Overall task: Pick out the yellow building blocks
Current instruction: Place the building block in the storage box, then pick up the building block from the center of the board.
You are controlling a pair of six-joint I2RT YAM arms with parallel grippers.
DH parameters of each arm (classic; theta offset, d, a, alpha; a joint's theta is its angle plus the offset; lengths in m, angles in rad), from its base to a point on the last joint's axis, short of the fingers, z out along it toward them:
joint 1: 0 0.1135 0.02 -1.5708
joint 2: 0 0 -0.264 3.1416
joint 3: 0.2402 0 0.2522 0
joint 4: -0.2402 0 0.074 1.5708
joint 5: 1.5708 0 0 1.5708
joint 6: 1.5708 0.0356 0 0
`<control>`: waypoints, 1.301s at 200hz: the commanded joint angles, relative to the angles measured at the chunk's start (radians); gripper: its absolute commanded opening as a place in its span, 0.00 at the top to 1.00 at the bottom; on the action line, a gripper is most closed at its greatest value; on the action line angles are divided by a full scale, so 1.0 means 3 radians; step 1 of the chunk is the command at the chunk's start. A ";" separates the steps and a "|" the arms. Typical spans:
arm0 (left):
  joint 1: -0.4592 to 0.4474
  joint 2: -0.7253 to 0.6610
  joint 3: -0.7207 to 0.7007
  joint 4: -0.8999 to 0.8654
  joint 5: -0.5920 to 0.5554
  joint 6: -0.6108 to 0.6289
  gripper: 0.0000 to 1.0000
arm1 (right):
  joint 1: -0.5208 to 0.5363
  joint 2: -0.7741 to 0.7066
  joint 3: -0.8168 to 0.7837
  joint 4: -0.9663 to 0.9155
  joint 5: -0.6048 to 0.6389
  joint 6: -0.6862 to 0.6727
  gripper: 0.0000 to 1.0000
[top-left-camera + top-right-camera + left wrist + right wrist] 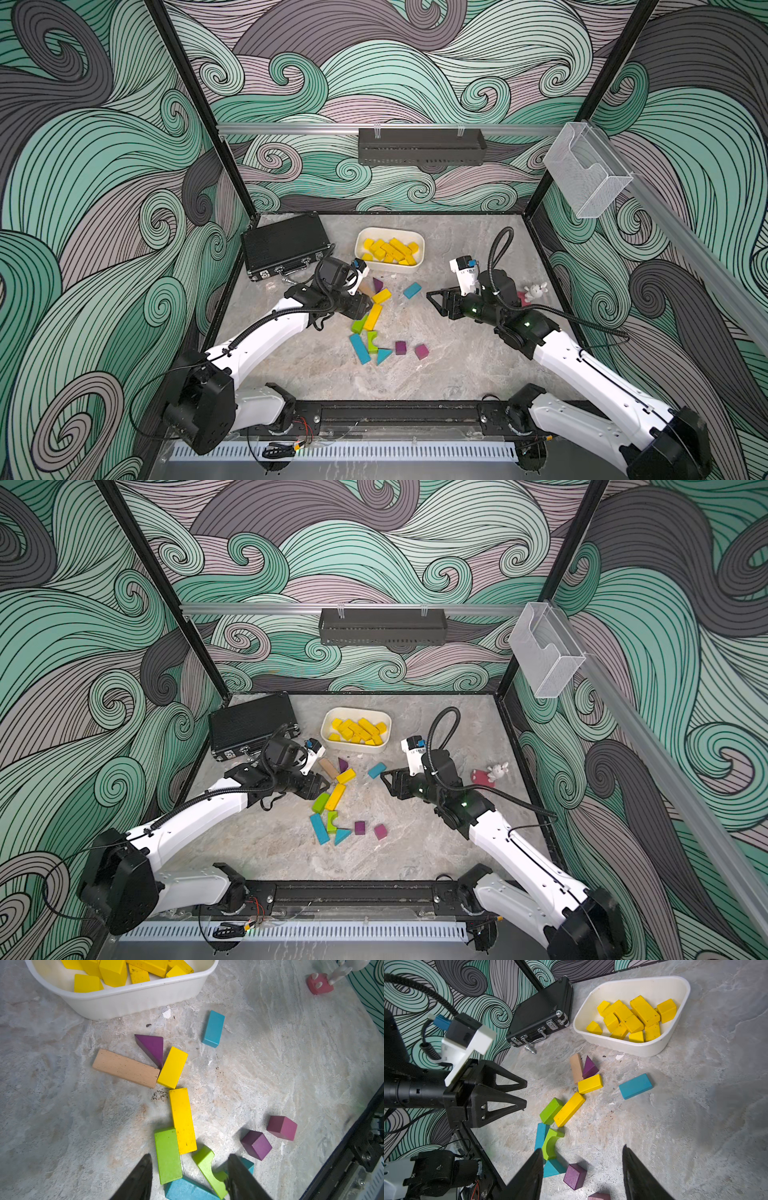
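Several yellow building blocks (390, 251) (633, 1018) lie heaped in a white tub (361, 237) (633, 1047) at the back of the table. Two more rest on the table: a short one (381, 296) (172, 1067) and a long bar (372, 316) (182, 1121) end to end below it. My left gripper (368, 303) (190, 1156) is open and empty. It hovers just left of the long bar, over its near end and the lime-green blocks. My right gripper (430, 297) (582, 1148) is open and empty, to the right of the blocks.
A tan bar (125, 1068) and a purple wedge (152, 1047) touch the short yellow block. Lime-green (359, 324), blue (359, 349) (412, 290) and purple blocks (400, 347) lie scattered nearby. A black case (284, 245) sits back left and a small toy (534, 292) at the right.
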 commanded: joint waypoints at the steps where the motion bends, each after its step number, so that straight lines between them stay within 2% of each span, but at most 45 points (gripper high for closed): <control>1: -0.0021 -0.0091 -0.0002 -0.0106 0.0034 0.0024 0.43 | 0.0076 0.0021 0.0047 0.0138 -0.0160 -0.0088 0.34; 51: -0.0031 -0.0041 -0.0030 -0.0094 0.0189 0.0161 0.43 | 0.0164 0.0283 0.0290 0.0060 -0.0238 -0.0148 0.25; 62: -0.0029 -0.0005 -0.0038 -0.0068 0.0203 0.0166 0.43 | 0.0175 0.0336 0.0354 0.0000 -0.0212 -0.0125 0.18; 125: -0.0032 0.0231 0.0115 -0.0096 0.0209 0.0218 0.43 | 0.0176 0.0789 0.0702 -0.0161 -0.0251 -0.0119 0.12; 127: -0.0032 0.0238 0.0120 -0.0096 0.0206 0.0221 0.43 | 0.0174 0.0809 0.0712 -0.0165 -0.0255 -0.0121 0.11; 130: -0.0032 0.0247 0.0126 -0.0096 0.0209 0.0222 0.43 | 0.0178 0.0831 0.0727 -0.0173 -0.0260 -0.0124 0.02; 133: -0.0032 0.0253 0.0132 -0.0099 0.0206 0.0227 0.43 | 0.0174 0.0848 0.0745 -0.0184 -0.0263 -0.0129 0.01; 260: -0.0081 0.0714 0.0310 -0.0237 0.0247 0.0177 0.43 | 0.0173 0.0962 0.0594 0.0087 -0.0306 -0.0282 0.04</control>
